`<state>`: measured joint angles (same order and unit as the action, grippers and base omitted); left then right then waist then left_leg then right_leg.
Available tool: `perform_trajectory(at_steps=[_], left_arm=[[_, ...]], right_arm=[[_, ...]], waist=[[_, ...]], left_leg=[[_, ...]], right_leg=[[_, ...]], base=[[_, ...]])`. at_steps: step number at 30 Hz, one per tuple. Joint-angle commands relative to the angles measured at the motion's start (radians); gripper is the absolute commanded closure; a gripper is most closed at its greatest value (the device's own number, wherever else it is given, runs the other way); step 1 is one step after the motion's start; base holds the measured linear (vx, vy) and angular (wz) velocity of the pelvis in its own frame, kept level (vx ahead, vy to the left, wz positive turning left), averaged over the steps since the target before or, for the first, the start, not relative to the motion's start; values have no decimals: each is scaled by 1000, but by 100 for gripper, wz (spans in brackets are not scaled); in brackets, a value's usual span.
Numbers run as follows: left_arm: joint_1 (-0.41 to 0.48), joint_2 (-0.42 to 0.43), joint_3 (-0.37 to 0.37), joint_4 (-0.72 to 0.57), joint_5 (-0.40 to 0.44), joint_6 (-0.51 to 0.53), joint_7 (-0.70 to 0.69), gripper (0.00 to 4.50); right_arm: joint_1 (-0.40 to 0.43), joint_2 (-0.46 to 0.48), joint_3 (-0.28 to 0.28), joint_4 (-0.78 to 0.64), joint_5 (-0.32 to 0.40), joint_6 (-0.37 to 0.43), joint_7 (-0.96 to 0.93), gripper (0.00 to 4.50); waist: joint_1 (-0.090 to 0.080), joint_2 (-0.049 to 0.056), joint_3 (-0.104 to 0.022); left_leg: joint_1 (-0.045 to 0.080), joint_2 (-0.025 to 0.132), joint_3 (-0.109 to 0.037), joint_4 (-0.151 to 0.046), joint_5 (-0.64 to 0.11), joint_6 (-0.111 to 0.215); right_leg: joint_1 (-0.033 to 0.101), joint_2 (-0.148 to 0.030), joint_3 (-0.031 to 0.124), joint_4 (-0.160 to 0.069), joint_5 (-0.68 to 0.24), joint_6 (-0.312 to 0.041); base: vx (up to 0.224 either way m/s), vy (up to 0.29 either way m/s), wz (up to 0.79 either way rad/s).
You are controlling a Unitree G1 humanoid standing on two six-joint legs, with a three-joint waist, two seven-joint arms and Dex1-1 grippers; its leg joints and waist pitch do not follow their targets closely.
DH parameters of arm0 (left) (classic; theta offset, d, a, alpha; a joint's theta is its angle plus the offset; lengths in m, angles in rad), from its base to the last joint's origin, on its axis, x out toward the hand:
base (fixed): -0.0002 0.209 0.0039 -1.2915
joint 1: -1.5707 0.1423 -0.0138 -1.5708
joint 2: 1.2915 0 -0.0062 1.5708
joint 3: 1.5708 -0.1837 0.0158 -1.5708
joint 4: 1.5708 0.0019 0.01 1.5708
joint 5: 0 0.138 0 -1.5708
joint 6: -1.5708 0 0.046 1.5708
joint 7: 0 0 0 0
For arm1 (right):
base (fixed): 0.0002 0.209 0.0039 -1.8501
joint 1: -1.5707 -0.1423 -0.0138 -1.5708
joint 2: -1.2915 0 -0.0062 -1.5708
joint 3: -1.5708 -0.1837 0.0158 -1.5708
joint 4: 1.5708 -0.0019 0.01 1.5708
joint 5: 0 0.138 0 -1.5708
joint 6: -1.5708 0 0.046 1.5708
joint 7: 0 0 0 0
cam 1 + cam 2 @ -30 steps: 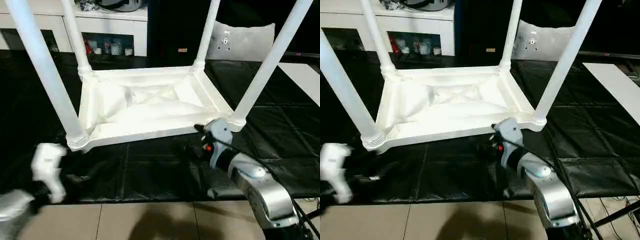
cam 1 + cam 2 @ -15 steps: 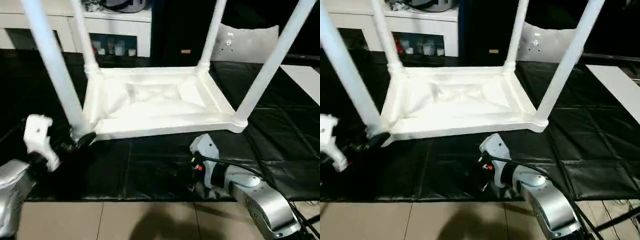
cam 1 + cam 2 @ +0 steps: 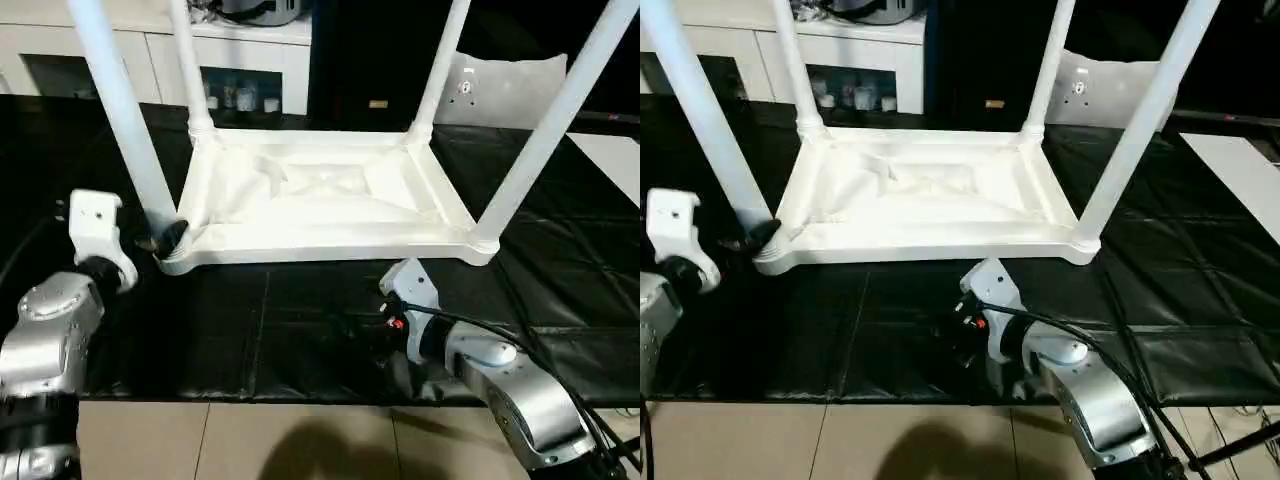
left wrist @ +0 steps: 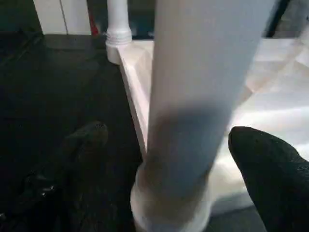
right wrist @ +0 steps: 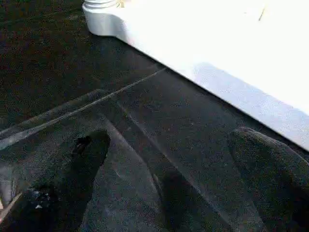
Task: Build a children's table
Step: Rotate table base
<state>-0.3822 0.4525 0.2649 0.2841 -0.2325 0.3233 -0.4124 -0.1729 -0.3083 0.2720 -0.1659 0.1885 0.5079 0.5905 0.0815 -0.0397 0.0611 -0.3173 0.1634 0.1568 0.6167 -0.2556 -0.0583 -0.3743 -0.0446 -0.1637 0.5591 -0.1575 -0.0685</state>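
The children's table (image 3: 320, 200) lies upside down on the black mat, its ribbed underside facing up and all four white legs standing in the corner sockets. My left gripper (image 3: 166, 240) is open at the base of the near-left leg (image 3: 125, 130). In the left wrist view its black fingers (image 4: 270, 169) stand on either side of that leg (image 4: 193, 96), with a gap on one side. My right gripper (image 3: 368, 335) is open and holds nothing. It hovers low over the mat just in front of the table's near edge (image 5: 231, 77), left of the near-right leg (image 3: 540, 140).
The black mat (image 3: 250, 330) ends at a tiled floor (image 3: 250, 440) close to me. White cabinets (image 3: 250, 60) line the back. A grey-white panel (image 3: 500, 90) leans behind the table, and a flat white board (image 3: 610, 150) lies at the right.
My left arm has swung in from low at the near left, and its fingers now straddle the base of the near-left leg. My right gripper has drawn back from the table's near-right corner onto the mat.
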Motion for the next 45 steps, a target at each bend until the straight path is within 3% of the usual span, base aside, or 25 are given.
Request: perform_trajectory(at_steps=[1,5,9,10,12,14,17,18,20,22,30,31,35,38,39,45], left_arm=[[-38,-3,-20,40,7,-27,-15,7],[-85,-15,-35,103,3,-63,-53,7],[-89,-32,-97,80,-52,-66,-238,7],[-68,-36,-129,35,-93,-44,-322,7],[-44,-38,-158,-13,-128,-15,-384,7],[-16,-37,-185,-74,-167,23,-436,7],[-1,-40,-191,-107,-194,42,-459,7],[10,-38,-200,-133,-208,55,-475,7],[35,-33,-216,-191,-239,91,-511,7],[47,-28,-223,-220,-252,110,-524,7],[128,5,-285,-427,-346,243,-566,7],[135,5,-289,-439,-350,247,-565,7],[183,3,-308,-529,-382,295,-556,7],[199,-31,-329,-578,-400,310,-530,7],[199,-31,-329,-578,-400,310,-530,7],[169,-120,-412,-591,-378,323,-461,7]], right_arm=[[-16,3,-8,-6,21,-11,27,0],[-10,3,-3,-29,60,-14,71,0],[-2,9,-11,-43,97,-9,95,0],[-4,14,-19,-25,85,-15,82,0],[-11,21,-29,6,63,-18,52,0],[-31,36,-47,64,15,-19,-24,0],[-45,43,-64,105,-15,-8,-84,0],[-53,42,-78,136,-35,-2,-124,0],[-67,30,-98,185,-64,1,-179,0],[-72,23,-102,199,-74,1,-194,0],[-142,11,-113,361,-145,-27,-268,0],[-146,13,-112,368,-146,-31,-269,0],[-193,48,-115,418,-138,-65,-274,0],[-227,73,-93,448,-144,-86,-261,0],[-227,73,-93,448,-144,-86,-261,0],[-303,143,-46,526,-164,-147,-232,0]], waist=[[0,21,-63],[6,21,-63],[11,23,-65],[10,21,-64],[14,23,-65],[16,19,-63],[16,17,-61],[11,8,-59],[4,11,-57],[2,11,-58],[-5,7,-60],[-4,12,-58],[-19,5,-58],[-34,-1,-58],[-38,2,-57],[-47,-2,-59]], left_leg=[[-5,89,-39,-84,-68,43],[-3,94,-39,-84,-61,40],[-3,101,-39,-85,-45,28],[-3,102,-39,-87,-43,24],[0,105,-36,-87,-41,10],[0,105,-31,-89,-54,-10],[2,95,-22,-89,-81,-22],[-4,92,-20,-90,-87,-15],[-5,89,-22,-90,-102,-12],[-3,88,-20,-88,-90,-9],[-8,84,-15,-83,-46,10],[-9,81,-14,-82,-45,16],[-14,81,-17,-83,-63,20],[-13,79,-18,-82,-70,26],[-13,79,-18,-81,-70,26],[-18,76,-16,-78,-49,32]], right_leg=[[50,-141,91,-73,-343,-12],[50,-145,93,-71,-330,-25],[50,-153,98,-63,-298,-47],[49,-155,100,-62,-294,-54],[46,-156,103,-56,-271,-83],[45,-155,104,-49,-265,-105],[44,-153,104,-58,-323,-94],[47,-150,102,-61,-349,-78],[46,-149,99,-71,-417,-45],[45,-148,100,-72,-426,-35],[44,-141,103,-53,-357,-66],[44,-137,101,-56,-358,-62],[50,-136,96,-60,-397,-47],[48,-132,94,-63,-416,-42],[46,-132,95,-63,-417,-41],[49,-132,96,-58,-386,-58]], base=[[0,0,0],[0,0,0],[0,0,0],[0,0,0],[0,0,0],[0,0,0],[0,0,0],[0,0,0],[0,0,0],[0,0,0],[0,0,0],[0,0,0],[0,0,0],[0,0,0],[0,0,0],[0,0,0]])
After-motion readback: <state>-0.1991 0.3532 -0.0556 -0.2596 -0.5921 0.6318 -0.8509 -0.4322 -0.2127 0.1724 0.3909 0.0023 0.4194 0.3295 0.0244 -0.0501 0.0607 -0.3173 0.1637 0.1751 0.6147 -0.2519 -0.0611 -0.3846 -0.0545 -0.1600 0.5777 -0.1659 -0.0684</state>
